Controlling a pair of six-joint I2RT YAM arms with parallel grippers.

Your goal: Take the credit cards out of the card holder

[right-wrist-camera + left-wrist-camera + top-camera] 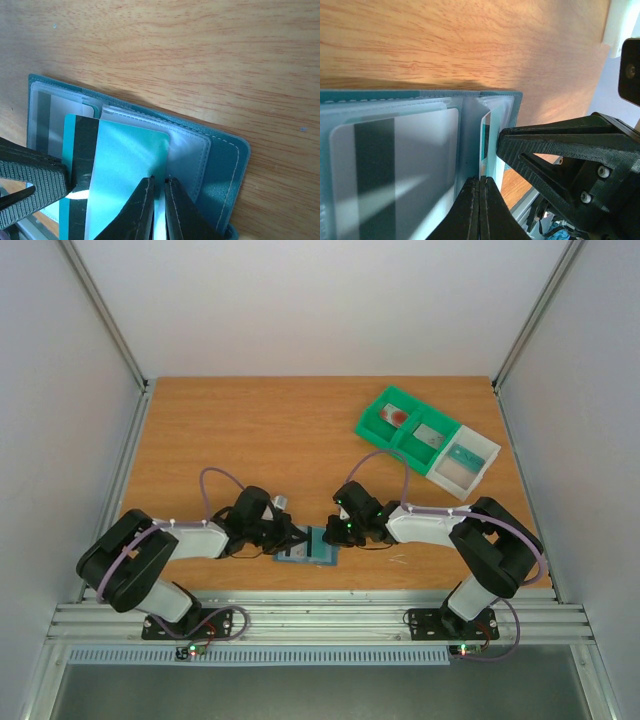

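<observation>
Card holder [226,162]: soft, stitched teal bifold; glossy rectangular credit card [129,159].

The slate-teal soft bifold card holder [227,165] has pale edge stitching; the teal rectangular plastic card [125,165] and the grey rectangular plastic card [420,160] each bear a dark stripe.

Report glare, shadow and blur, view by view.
Top external: even light, sharp, hardly any shadow. Left wrist: card holder sleeves hazy with sheen, left gripper dark and soft. Right wrist: white glare low on the teal card, right gripper blurred.
</observation>
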